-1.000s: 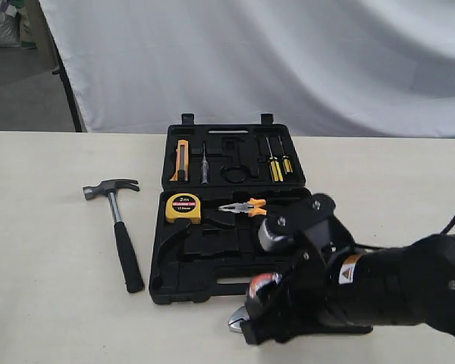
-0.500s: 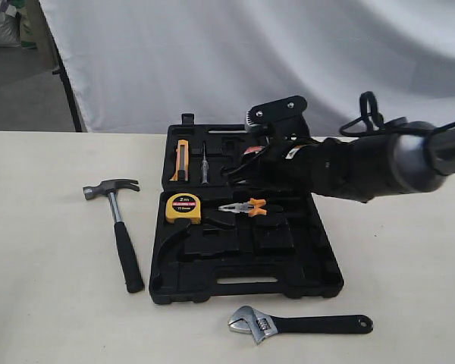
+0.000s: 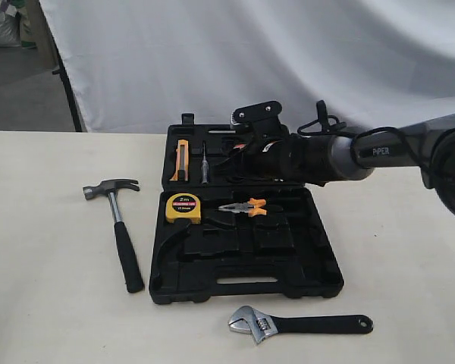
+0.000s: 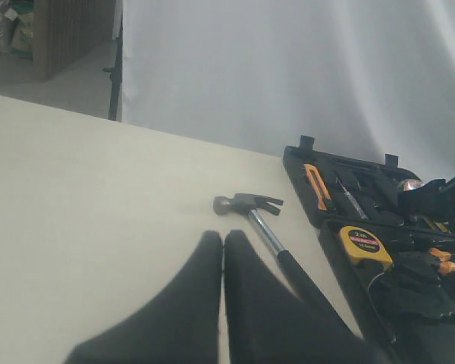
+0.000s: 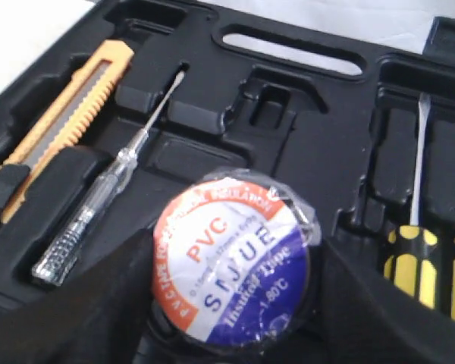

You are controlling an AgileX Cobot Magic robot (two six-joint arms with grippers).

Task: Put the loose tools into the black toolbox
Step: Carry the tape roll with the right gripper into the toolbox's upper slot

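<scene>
The black toolbox point(image 3: 246, 292) lies open mid-table. My right gripper point(image 3: 250, 157) hovers over its far half, shut on the blue-and-white tape roll point(image 5: 231, 262); dark fingers point(image 5: 98, 303) press both sides of the roll, just above the moulded recesses. The claw hammer point(image 3: 117, 220) lies on the table left of the case, also seen as the hammer point(image 4: 262, 220) in the left wrist view. In front of the case lies the adjustable wrench point(image 3: 299, 324). My left gripper point(image 4: 223, 239) is shut and empty above the bare table, short of the hammer; it is outside the exterior view.
In the case sit a yellow tape measure point(image 3: 183, 206), orange-handled pliers point(image 3: 246, 206), an orange utility knife point(image 5: 68, 121), a tester pen point(image 5: 106, 205) and yellow-handled screwdrivers point(image 5: 413, 258). A white cloth hangs behind the table.
My right arm has carried the tape roll from the table's front, near the wrench, back and over the case's far half. Hammer and wrench have not moved.
</scene>
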